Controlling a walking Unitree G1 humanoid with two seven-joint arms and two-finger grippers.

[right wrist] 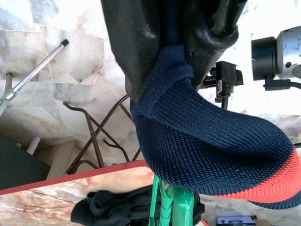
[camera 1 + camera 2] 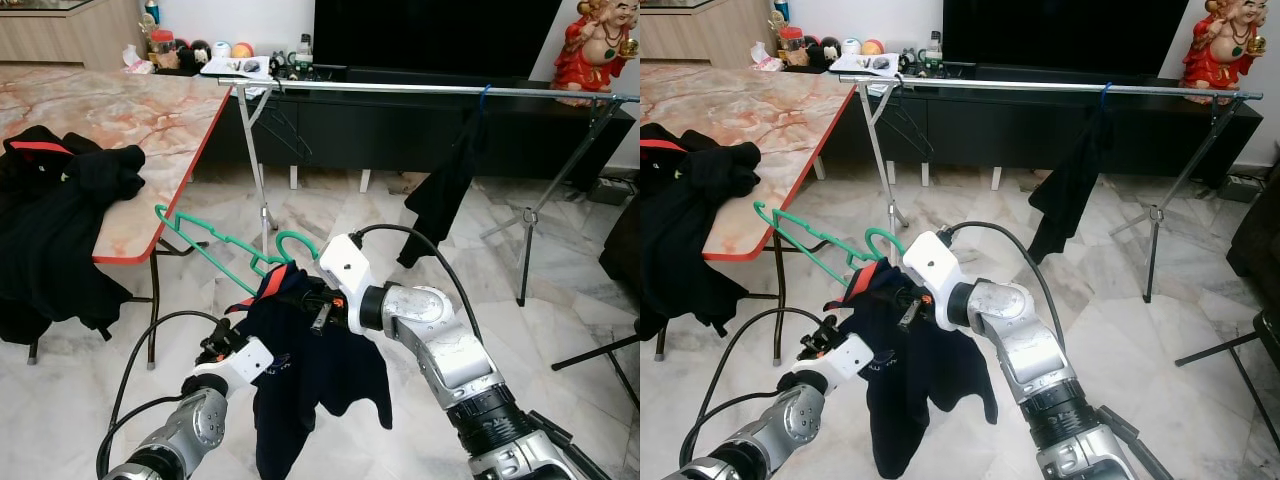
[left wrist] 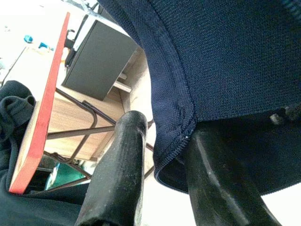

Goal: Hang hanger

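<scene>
The right gripper [image 1: 176, 70] is clamped on the collar of a navy shirt [image 2: 310, 375] that drapes a green hanger [image 2: 215, 245], held low before the robot. At about eight o'clock from it, the left gripper [image 3: 164, 183] has its two fingers parted, the shirt's hem lying between them. The hanger points toward ten o'clock, at the marble table [image 2: 120, 115] with its black clothes [image 2: 50, 220]; the drying rack [image 2: 420, 90] stands well apart at twelve o'clock, a dark garment [image 2: 445, 190] hanging on it.

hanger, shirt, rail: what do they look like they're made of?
Hanger: likely plastic, glossy uniform green, thin moulded bars.
Shirt: knitted fabric, navy with an orange-red band; the ribbed weave is plain in the right wrist view, where the right gripper pinches it.
Rail: probably metal, a thin silver tube with a shine.
</scene>
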